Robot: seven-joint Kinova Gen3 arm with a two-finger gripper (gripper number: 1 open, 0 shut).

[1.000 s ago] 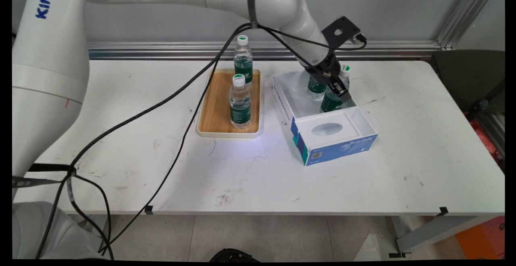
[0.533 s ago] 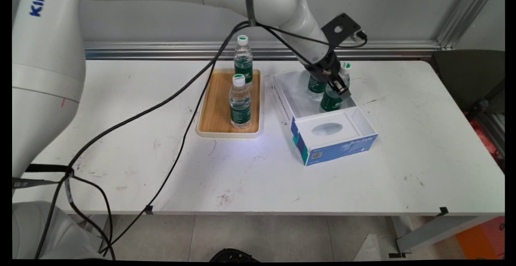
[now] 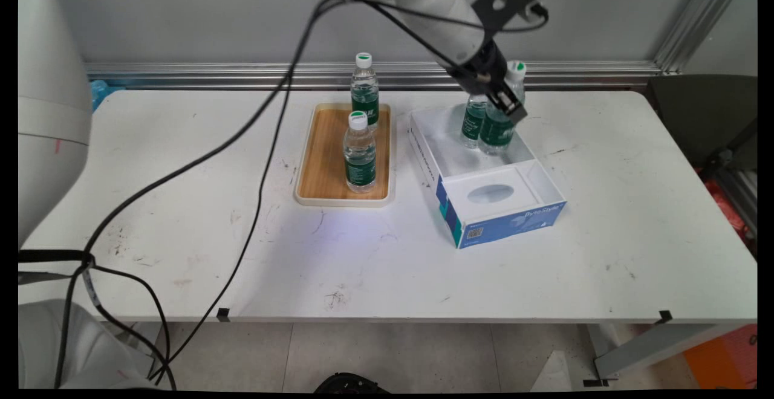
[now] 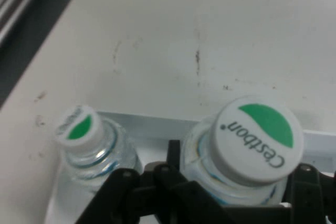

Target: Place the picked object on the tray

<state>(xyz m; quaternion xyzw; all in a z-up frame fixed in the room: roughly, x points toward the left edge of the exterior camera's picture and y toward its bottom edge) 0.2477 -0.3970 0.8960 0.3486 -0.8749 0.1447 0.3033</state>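
pincer (image 3: 507,104) hiding held bottle's (image 3: 499,122) neck

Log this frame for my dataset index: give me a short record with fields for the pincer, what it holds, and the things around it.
pincer: shut on held bottle, above the box's far end
held bottle: green label, white-and-green cap, lifted, slightly tilted
second bottle: upright in the box, right beside the held one
box: white and blue, open-topped, right of the tray
tray: wooden floor, white rim
near tray bottle: upright on the tray
far bottle: upright at the tray's far end
table: white, scuffed
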